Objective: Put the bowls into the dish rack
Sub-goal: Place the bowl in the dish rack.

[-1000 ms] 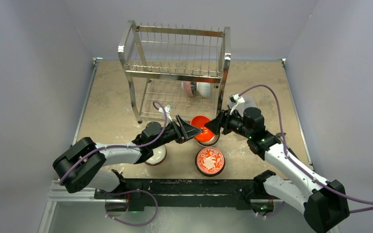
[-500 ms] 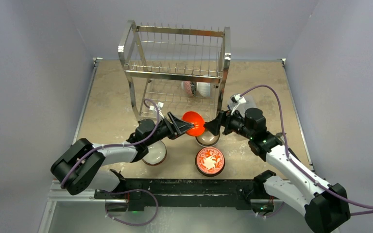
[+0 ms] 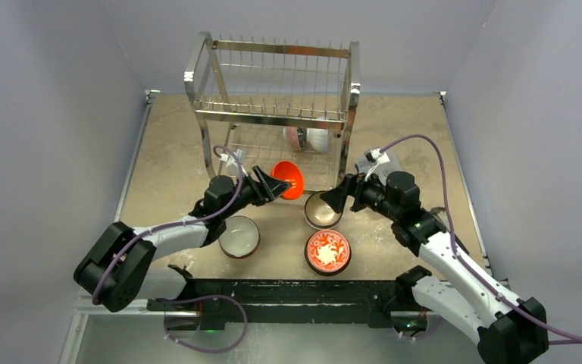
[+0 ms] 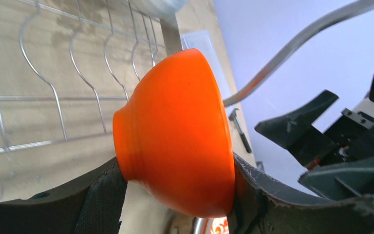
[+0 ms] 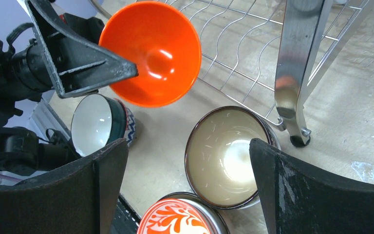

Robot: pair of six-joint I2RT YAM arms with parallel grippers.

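One held: orange bowl (image 3: 289,180) in my left gripper (image 3: 277,184), beside dish rack (image 3: 273,76).
My right gripper (image 3: 333,199): spread, empty, by tan bowl (image 3: 323,213).

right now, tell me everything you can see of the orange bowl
The orange bowl is plain glossy orange inside and out, ceramic by its look, with flared walls and a narrow foot. No chips or marks show. It is tipped on its side in the air, mouth towards the right arm. The left gripper spans it, one finger at the foot and one at the rim. It sits at the front of the rack's lower tier; contact with the wires cannot be told.
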